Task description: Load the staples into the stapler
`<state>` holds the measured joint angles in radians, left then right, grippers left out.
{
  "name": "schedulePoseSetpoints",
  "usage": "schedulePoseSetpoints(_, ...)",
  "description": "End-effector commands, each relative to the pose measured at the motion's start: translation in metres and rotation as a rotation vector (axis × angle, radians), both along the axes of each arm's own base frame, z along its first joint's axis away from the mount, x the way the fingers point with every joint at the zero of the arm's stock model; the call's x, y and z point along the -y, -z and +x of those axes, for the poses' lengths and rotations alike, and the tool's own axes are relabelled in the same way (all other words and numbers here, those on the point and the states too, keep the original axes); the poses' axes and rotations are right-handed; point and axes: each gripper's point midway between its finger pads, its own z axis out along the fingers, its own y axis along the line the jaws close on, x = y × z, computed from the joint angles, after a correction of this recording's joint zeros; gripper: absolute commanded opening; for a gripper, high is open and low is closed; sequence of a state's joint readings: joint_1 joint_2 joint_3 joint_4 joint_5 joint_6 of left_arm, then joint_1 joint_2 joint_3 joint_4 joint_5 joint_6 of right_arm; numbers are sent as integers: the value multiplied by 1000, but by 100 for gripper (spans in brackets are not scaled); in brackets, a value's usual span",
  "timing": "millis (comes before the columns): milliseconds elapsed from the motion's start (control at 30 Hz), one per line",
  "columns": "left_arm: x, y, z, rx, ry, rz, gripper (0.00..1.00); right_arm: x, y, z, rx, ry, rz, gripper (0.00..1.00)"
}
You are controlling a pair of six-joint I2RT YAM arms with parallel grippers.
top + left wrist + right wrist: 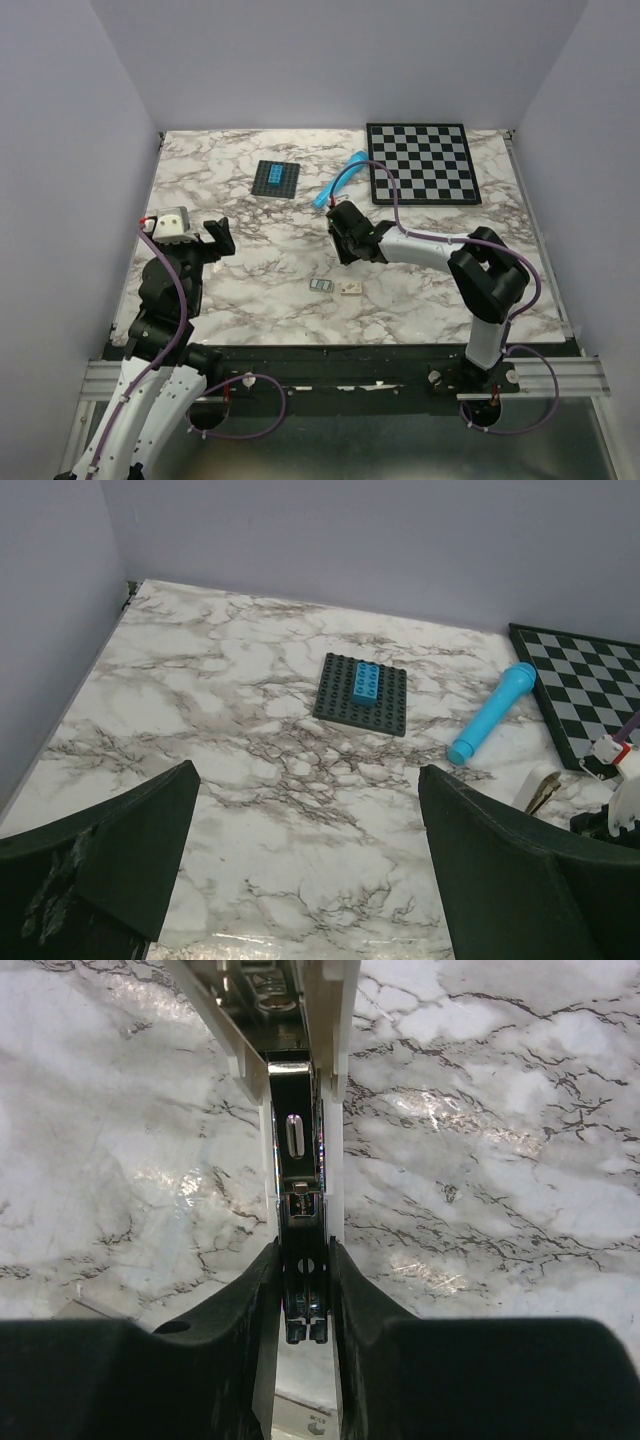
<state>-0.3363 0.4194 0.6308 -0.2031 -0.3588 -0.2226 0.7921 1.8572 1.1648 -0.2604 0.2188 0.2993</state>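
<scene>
- Near the middle of the table [250, 300], the stapler [296, 1150] was gripped by the right gripper [303, 1255]. Its fingers [235, 1320] were closed against the two sides of the shiny inner rail, which was left exposed between them.
- The stapler appeared to be opened, with the rail bared along its length, so the opening step was judged done or nearly so.
- No staples could be made out in the rail, and loading was judged not yet begun.
- The staples [320, 286] were lying flat on the table, apart from the stapler. They lay between the right gripper and the near edge, just beside a small cream item [350, 289].
- Three steps were judged to remain: the staples to be picked up, laid into the rail, and the stapler shut over them.
- The right arm was stretched leftward from its base at the near right corner, with the elbow raised and the wrist tipped down over the stapler.
- The left gripper [308, 772] was held above the table toward the left edge, with its jaws spread wide and nothing between them. It was aimed at the far edge, where a dark baseplate [335, 695] and a blue cylinder [495, 715] were seen.
</scene>
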Motion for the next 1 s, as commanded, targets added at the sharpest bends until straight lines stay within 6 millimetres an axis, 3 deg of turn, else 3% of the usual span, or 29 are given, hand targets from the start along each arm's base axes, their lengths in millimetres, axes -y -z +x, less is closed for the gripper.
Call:
schedulePoseSetpoints(0,4,1,3,4,21,-16,99,29,16,-11,-39,104,-95,31)
schedulePoseSetpoints(133,5,1,4,4,26,-19,99,29,18,-14,-55,97,-93,35)
schedulePoseSetpoints(267,6,1,4,3,30,-20,99,28,11,-14,-48,95,-76,46)
schedulePoseSetpoints(367,6,1,3,3,32,-22,99,24,1,-15,-37,88,-46,54)
schedulePoseSetpoints(600,6,0,3,4,32,-24,99,13,-47,-16,29,11,44,66)
schedulePoseSetpoints(800,6,-2,2,13,34,-31,99,-18,-72,-31,54,-169,84,76)
schedulePoseSetpoints(867,6,-3,1,17,32,-34,99,-31,-66,-41,46,-225,58,82)
schedulePoseSetpoints(967,4,-3,0,19,26,-34,99,-47,-62,-48,46,-275,32,84)
